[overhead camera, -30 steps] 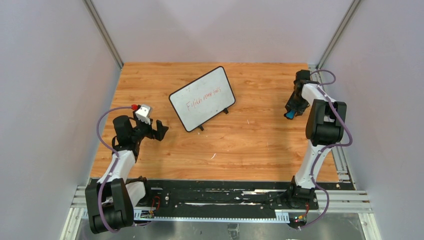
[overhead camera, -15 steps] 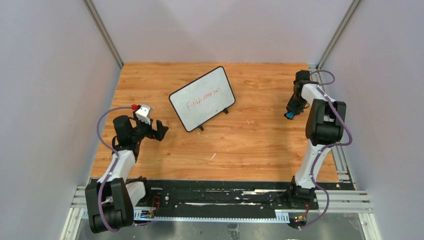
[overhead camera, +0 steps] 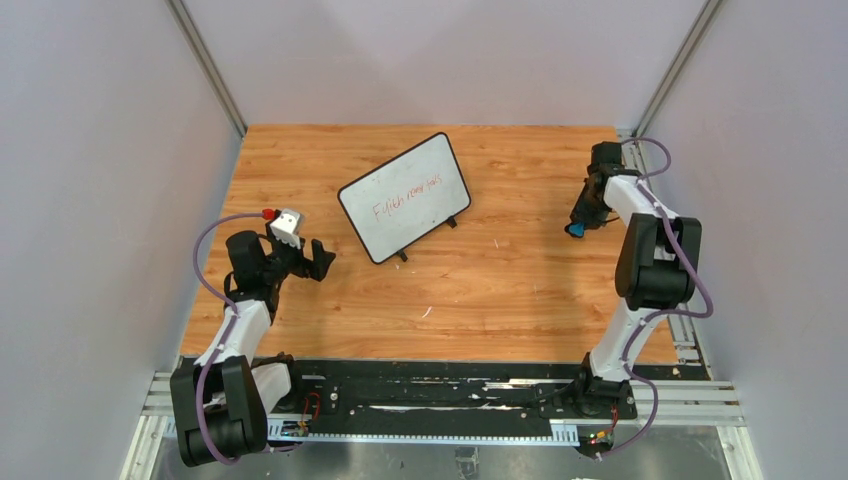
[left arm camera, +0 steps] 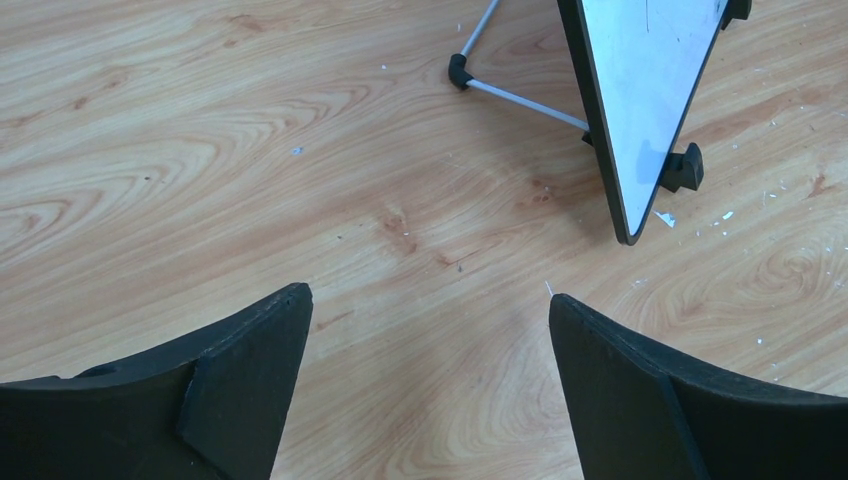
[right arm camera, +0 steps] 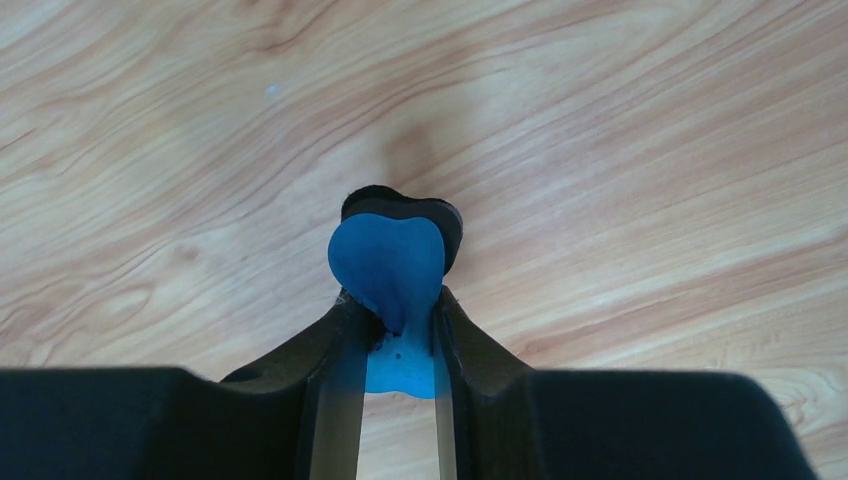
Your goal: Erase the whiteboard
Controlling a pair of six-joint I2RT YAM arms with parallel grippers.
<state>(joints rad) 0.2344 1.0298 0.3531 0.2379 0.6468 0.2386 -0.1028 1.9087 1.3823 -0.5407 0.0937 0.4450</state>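
The left claw (left arm camera: 428, 305) gapes wide and empty near its base. Farther out, the right claw (right arm camera: 390, 315) pinches a blue eraser (right arm camera: 388, 262). Beyond, in the middle of the surface (overhead camera: 500, 285), the whiteboard (overhead camera: 425, 170) stands propped, its red writing (overhead camera: 405, 198) untouched, so all the wiping remains.

The whiteboard (left arm camera: 645, 90) leaves the left wrist view's top; its red writing (overhead camera: 407, 197) is out of sight there.

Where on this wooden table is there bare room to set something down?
Widest is the near strip of table between the whiteboard and the black base rail. Also bare: the stretch between whiteboard and right gripper, which holds the blue eraser, and the far-left corner. Tightest: between the left gripper and the whiteboard's near corner.
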